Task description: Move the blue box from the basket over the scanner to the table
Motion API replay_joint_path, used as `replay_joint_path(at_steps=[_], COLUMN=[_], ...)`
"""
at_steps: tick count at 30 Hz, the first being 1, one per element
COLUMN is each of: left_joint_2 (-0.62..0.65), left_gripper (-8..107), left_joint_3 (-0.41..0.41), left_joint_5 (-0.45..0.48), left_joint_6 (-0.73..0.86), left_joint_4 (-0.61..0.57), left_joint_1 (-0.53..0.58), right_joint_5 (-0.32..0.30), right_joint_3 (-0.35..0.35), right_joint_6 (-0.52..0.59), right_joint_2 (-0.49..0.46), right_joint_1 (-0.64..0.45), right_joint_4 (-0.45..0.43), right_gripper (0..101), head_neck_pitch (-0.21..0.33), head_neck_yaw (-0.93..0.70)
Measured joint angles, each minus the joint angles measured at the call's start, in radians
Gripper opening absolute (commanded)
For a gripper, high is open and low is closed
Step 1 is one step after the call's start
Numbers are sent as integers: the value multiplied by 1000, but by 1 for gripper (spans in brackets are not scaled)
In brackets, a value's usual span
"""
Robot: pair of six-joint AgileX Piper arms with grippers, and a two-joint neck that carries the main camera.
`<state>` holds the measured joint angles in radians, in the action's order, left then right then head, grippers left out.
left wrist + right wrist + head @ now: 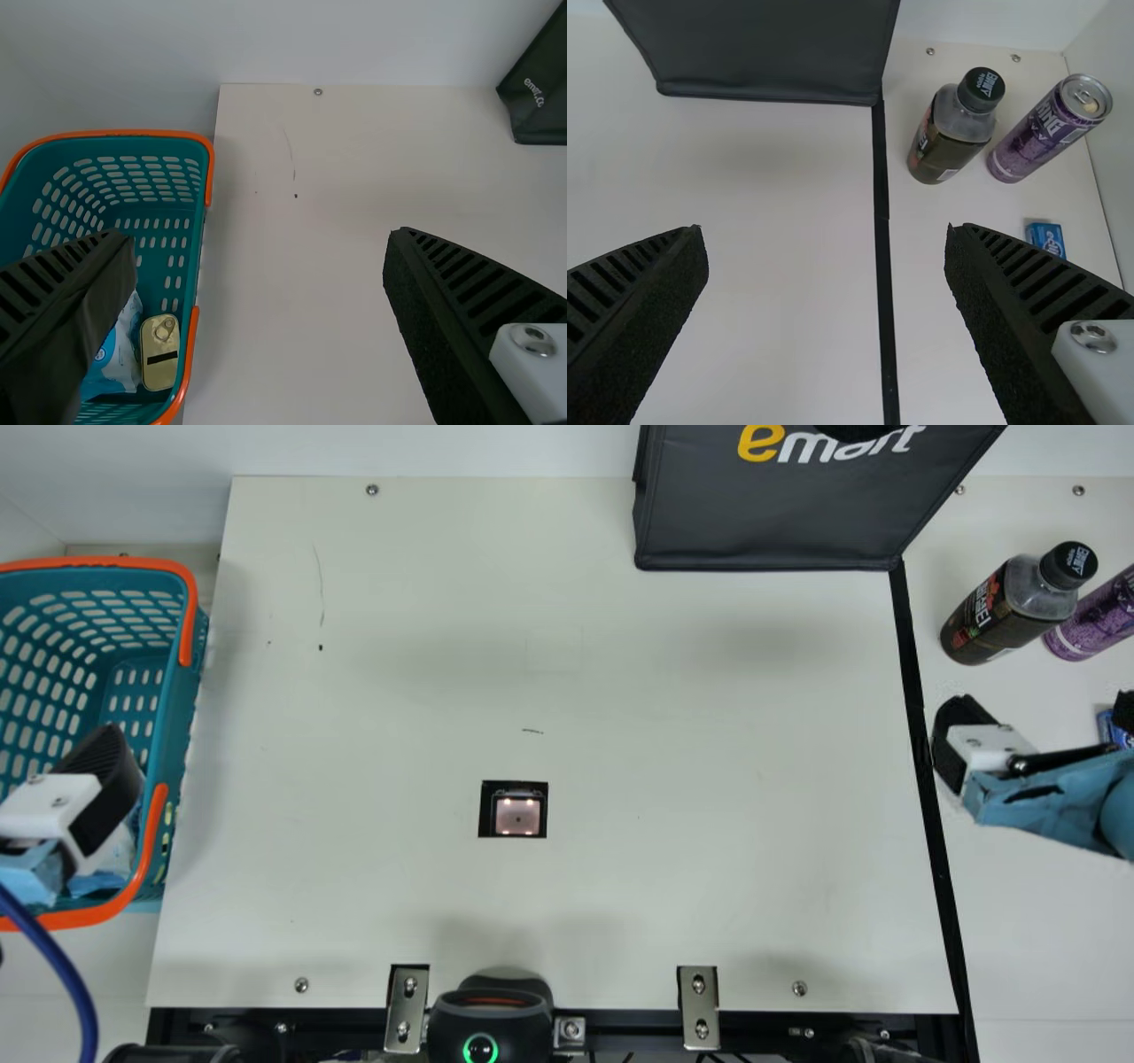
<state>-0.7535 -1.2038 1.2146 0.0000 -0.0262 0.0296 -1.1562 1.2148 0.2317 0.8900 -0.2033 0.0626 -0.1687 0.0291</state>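
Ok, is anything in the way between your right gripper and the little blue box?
Nothing that I can see. The blue box is on the table near my right gripper; the bottle and purple can are farther back.

Beyond the left gripper [99, 784], a pale wall [425, 450] rose behind the cream table [620, 691], its top faintly shadowed; a black strip [951, 921] ran near the right gripper [1045, 707].

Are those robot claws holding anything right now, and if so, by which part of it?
Nothing is held: the left gripper and the right gripper are both open, with nothing pinched in either.
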Motion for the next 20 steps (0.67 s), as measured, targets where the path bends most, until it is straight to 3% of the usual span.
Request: replay_joint_path(at_steps=[13,20], left_joint_2=[0,0], left_gripper=[90,90], left_joint_3=[0,0], left_joint_5=[0,0], left_joint_6=[0,0], left_joint_4=[0,0], left_joint_1=[0,0], right_joint_5=[-63,-63], right_joint_3=[2,2], right_joint_6=[-225,-232], right_joint_2=[-147,-152], right_joint_1=[209,217], right_joint_4=[-73,-73], right_gripper=[95,95], head_neck_pitch=[2,0], head_neck_yaw=[0,0])
